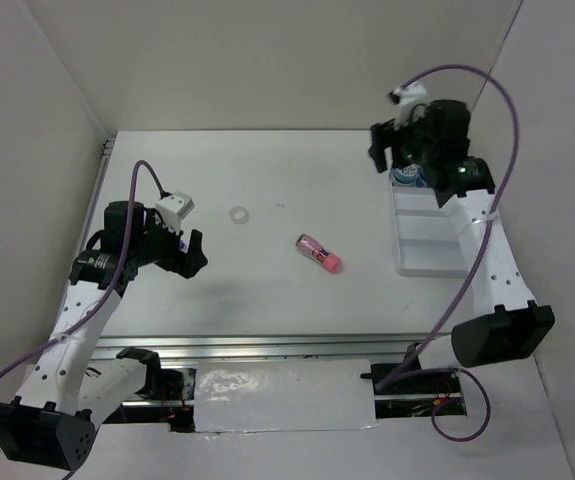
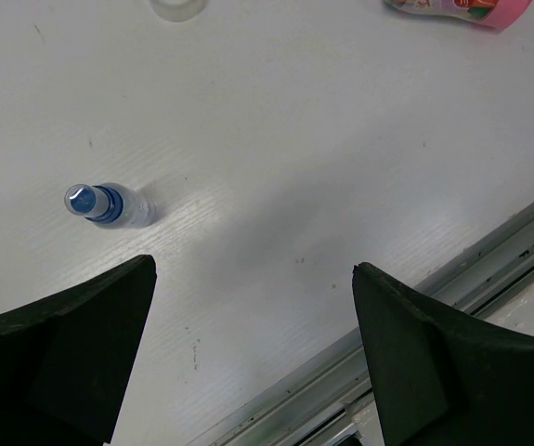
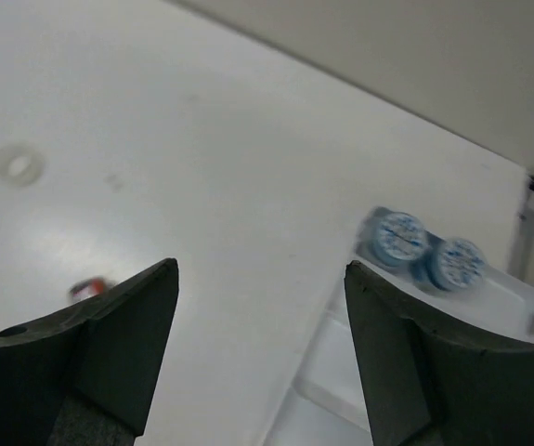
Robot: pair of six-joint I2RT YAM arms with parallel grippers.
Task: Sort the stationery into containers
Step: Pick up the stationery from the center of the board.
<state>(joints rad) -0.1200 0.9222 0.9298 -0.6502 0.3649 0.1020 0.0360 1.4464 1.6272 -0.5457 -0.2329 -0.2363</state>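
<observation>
Two round blue pots [image 1: 407, 177] lie in the far compartment of the white tray [image 1: 429, 250]; the right wrist view shows them side by side [image 3: 397, 237]. The pink tube [image 1: 319, 253] lies on the table's middle. The translucent ring [image 1: 238, 214] lies left of it. The tiny blue-capped bottle [image 2: 109, 204] stands upright ahead and left of my left gripper [image 2: 253, 267]; the top view hides it. My left gripper [image 1: 192, 250] is open and empty above the table. My right gripper [image 1: 379, 150] is open and empty, raised by the tray's far left corner [image 3: 261, 265].
White walls close in the table at the back and both sides. A metal rail [image 2: 489, 260] runs along the near edge, also in the top view [image 1: 267, 345]. The tray's nearer compartments [image 1: 432, 262] hold nothing that I can see.
</observation>
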